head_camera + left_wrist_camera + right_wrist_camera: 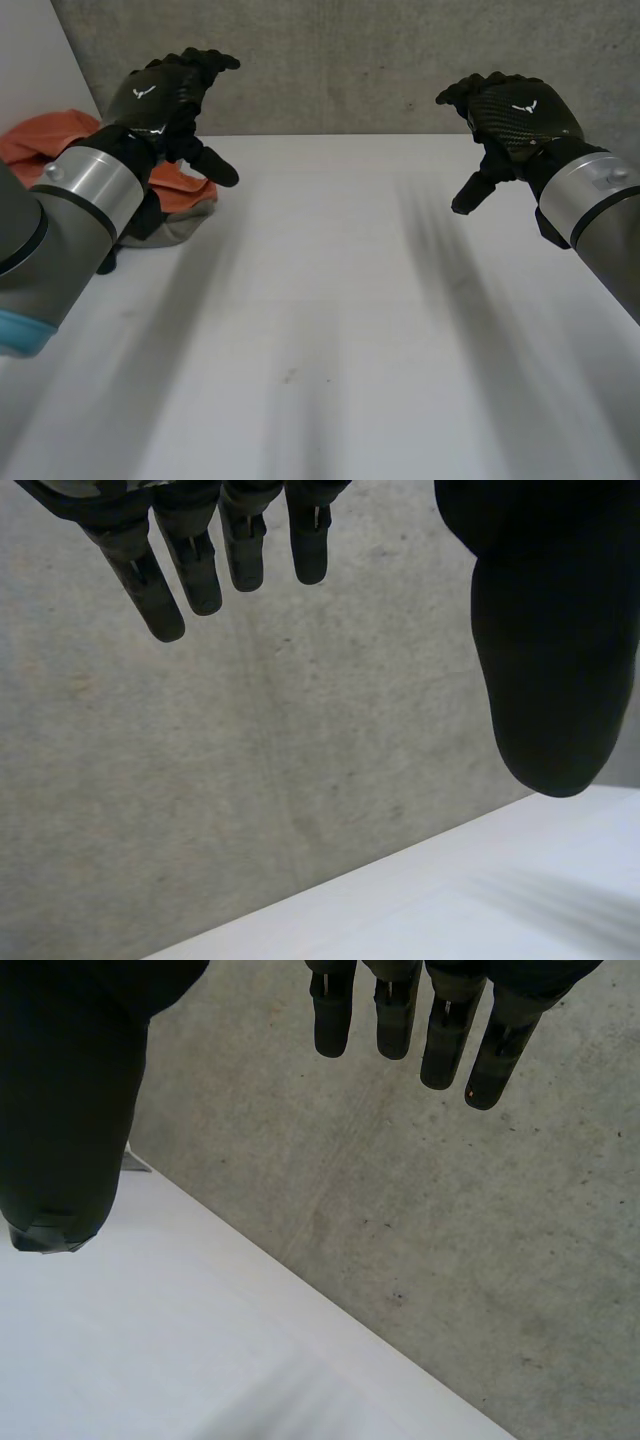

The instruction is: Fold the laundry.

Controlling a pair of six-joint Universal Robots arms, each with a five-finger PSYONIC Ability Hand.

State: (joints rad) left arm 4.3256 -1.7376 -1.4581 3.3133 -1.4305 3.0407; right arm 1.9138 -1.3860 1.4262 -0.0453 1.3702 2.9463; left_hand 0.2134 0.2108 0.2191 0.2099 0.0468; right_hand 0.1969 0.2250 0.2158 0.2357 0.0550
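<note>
Left hand [160,95] and right hand [520,115] are hovering over the white table [320,300], fingers relaxed, empty. Orange laundry [45,145] is lying bunched near the left hand.

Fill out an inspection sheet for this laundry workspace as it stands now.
Surface: white table, laundry at its far left corner.
Job's things: orange cloth bunched up, grey cloth at its near edge; neither folded.
Clutter: nothing seen.
Hands: left hand open, raised near the cloths, holding nothing; right hand open, raised over the table's far right side, holding nothing.
Cables: nothing seen.
Surroundings: concrete wall behind the table.
</note>
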